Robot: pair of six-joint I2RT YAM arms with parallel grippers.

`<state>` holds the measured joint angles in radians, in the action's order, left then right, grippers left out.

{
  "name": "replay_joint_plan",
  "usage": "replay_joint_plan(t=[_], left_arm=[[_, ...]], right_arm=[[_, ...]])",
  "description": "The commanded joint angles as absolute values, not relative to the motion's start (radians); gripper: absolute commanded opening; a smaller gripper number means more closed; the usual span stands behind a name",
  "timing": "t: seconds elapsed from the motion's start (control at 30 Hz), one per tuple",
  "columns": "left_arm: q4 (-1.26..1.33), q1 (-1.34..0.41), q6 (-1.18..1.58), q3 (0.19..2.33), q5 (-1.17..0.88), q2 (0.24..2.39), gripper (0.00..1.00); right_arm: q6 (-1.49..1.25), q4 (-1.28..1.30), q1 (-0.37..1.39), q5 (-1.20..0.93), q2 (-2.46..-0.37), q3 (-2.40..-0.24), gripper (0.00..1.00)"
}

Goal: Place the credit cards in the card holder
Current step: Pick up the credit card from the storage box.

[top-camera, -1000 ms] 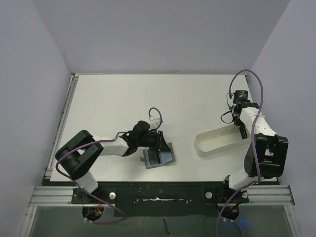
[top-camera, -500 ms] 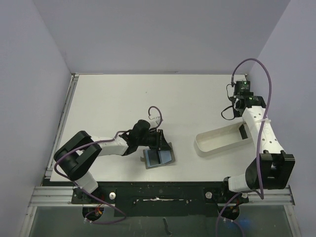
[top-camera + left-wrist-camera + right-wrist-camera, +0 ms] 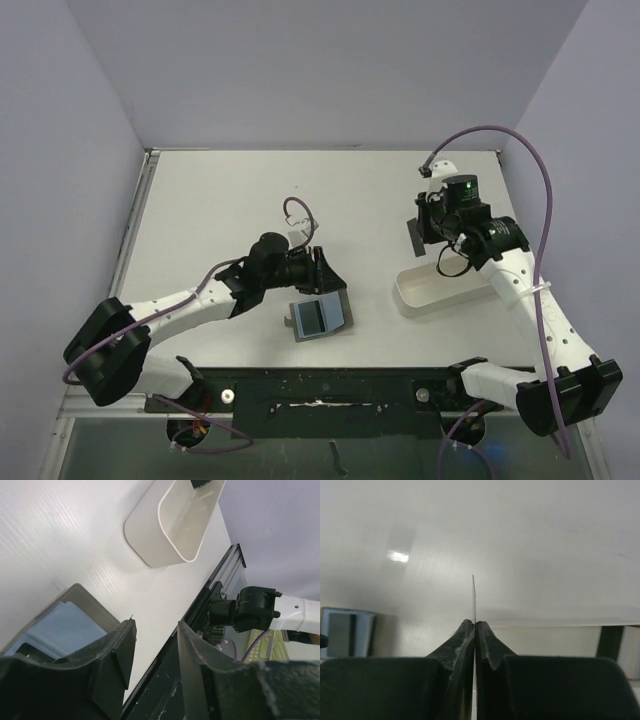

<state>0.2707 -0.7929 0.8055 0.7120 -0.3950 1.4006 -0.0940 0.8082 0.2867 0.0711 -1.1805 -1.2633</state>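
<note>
The card holder (image 3: 338,318) lies open on the table (image 3: 220,200) with its blue lining upward and one dark card (image 3: 311,318) on its left half. At its far edge we see the left gripper (image 3: 156,630), jaws apart with nothing between them. The right gripper (image 3: 474,626), near the white tray (image 3: 445,285), is clamped on a second credit card (image 3: 473,597), seen edge-on.

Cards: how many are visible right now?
3: one card pinched in the right gripper, one in the open wallet, one in the tray. More may be hidden.
</note>
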Motion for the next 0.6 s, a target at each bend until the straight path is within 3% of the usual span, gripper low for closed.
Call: replay_joint_plan(t=[0.0, 0.3, 0.57], left_arm=[[0.119, -0.792, 0.764, 0.782, -0.307, 1.267, 0.38], [0.059, -0.775, 0.859, 0.793, -0.21, 1.075, 0.39], [0.236, -0.772, 0.977, 0.718, -0.183, 0.986, 0.4]], right_arm=[[-0.264, 0.643, 0.332, -0.188, -1.162, -1.198, 0.0], [-0.447, 0.362, 0.381, -0.514, -1.117, -1.105, 0.0], [-0.545, 0.182, 0.394, -0.691, -1.069, -1.015, 0.0]])
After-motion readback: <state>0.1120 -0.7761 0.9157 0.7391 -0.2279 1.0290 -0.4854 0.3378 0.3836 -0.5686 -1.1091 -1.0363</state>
